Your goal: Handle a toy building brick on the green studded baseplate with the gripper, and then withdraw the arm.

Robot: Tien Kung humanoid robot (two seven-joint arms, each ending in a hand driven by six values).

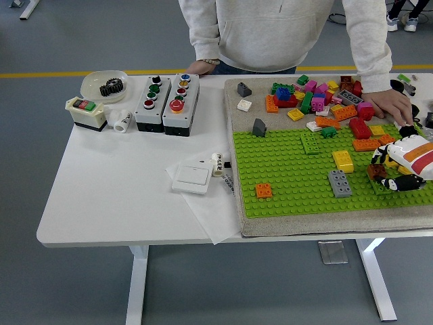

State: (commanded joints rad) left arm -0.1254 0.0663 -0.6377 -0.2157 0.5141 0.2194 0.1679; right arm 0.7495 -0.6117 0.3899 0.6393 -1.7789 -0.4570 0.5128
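Robot's right hand: white shell with an orange stripe and black fingers. Person across the table wears a light grey sweatshirt.

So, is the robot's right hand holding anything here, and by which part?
Cannot be told: the right hand sits over bricks at the green baseplate's right edge, hiding any hold. Left hand isn't visible.

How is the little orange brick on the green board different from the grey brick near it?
The orange brick is smaller and square, with four studs; the grey brick is longer, with more studs. The orange brick sits near the left front of the green baseplate, straight with its edges; the grey brick sits further right, turned slightly askew. Both lie flat on the baseplate, with no hand touching them.
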